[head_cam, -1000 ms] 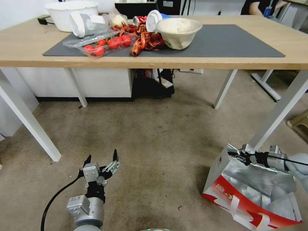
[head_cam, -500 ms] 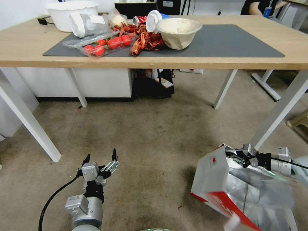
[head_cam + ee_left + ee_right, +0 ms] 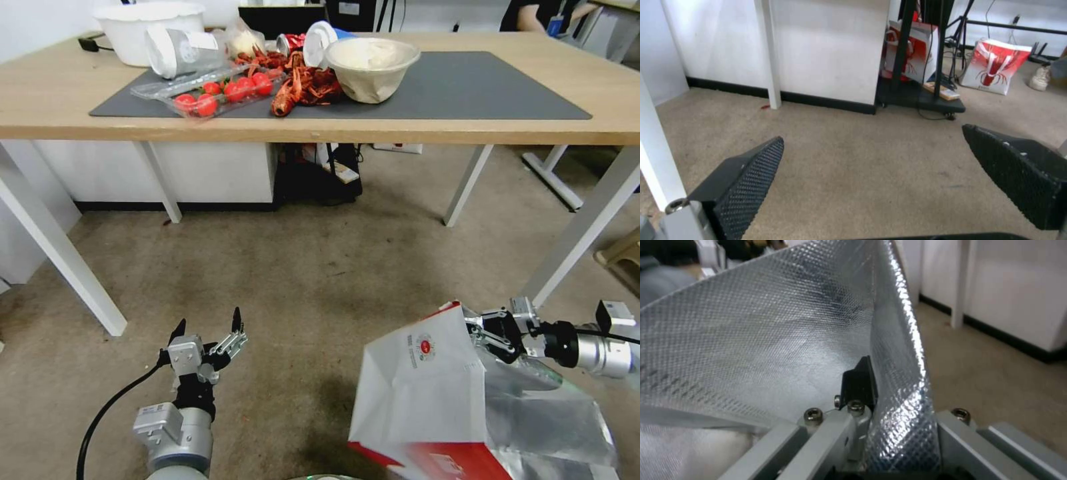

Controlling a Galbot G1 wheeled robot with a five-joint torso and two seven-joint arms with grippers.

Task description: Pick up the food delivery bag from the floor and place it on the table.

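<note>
The right tool (image 3: 481,328) pinches the foil-lined rim of the food delivery bag (image 3: 427,387), white face (small round red logo, lettering unreadable) toward the head camera; left tool (image 3: 208,331) gapes empty

Looks like an office or lab corner used for robot testing, not anyone's home. Worn beige carpet (image 3: 320,280) on the floor, and a wide light-wood table (image 3: 53,100) on white metal legs, the desk kind. Behind it at about 12 o'clock there's a dark monitor (image 3: 280,17), and under the table a low black stand with cables (image 3: 925,100) trailing out. Plain white panels (image 3: 826,50) with black skirting close off the back. Red-and-white takeaway bags (image 3: 993,66) sit on the floor at roughly 1 o'clock, very workplace lunch.
</note>
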